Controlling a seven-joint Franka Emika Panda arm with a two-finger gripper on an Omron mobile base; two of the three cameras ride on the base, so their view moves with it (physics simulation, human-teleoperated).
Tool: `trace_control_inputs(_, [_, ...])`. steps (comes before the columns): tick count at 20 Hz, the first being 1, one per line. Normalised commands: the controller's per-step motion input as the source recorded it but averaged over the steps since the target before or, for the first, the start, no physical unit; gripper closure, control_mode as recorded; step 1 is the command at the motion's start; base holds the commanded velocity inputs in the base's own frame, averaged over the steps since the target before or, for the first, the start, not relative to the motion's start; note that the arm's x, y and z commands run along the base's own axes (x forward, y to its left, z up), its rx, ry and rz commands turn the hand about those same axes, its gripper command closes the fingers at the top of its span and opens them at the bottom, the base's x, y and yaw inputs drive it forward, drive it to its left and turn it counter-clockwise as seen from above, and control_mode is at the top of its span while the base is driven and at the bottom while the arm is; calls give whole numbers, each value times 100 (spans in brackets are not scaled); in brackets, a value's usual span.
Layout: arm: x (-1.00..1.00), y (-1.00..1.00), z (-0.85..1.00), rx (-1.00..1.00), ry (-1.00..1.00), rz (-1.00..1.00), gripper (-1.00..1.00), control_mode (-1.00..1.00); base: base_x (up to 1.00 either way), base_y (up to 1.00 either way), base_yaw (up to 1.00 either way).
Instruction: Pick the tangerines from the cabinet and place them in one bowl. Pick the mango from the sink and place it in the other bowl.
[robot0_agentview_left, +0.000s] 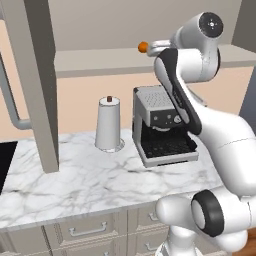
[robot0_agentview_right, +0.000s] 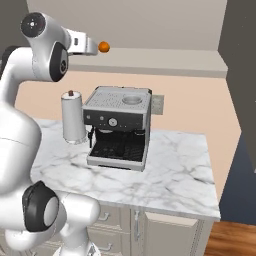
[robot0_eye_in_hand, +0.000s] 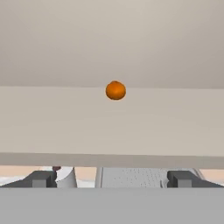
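In front of the open cabinet (robot0_agentview_left: 35, 75), above the marble counter (robot0_agentview_left: 75, 185), the gripper (robot0_eye_in_hand: 112, 178) hung with its fingers spread wide and empty, level with the shelf. One tangerine (robot0_eye_in_hand: 115, 90) sat further back, well apart. The reach looked underway; next called for advancing straight until the fingers flanked it.

The arm is up high, elbow bent, forearm reaching level toward the cabinet shelf (robot0_agentview_right: 165, 62). The gripper (robot0_eye_in_hand: 113, 178) is level with the shelf's front edge, jaws spread wide and holding nothing, both fingertips (robot0_eye_in_hand: 40, 178) just short of that edge, well apart from each other.
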Motion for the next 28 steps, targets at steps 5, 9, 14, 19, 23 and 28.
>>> trace_control_inputs(5, [35, 3, 0, 0, 12, 0, -100, -100, 0, 0, 0])
trace_control_inputs(9, [33, 2, 0, 0, 11, 0, -100, -100, 0, 0, 0])
trace_control_inputs(14, [23, 1, 0, 0, 4, 0, -100, -100, 0, 0, 0])
trace_control_inputs(19, [13, 0, 0, 0, 0, 0, -100, -100, 0, 0, 0])
trace_control_inputs(23, [10, 0, -13, 0, -1, 0, -100, -100, 0, 0, 0])
trace_control_inputs(28, [20, 0, -23, 0, -5, 0, -100, -100, 0, 0, 0])
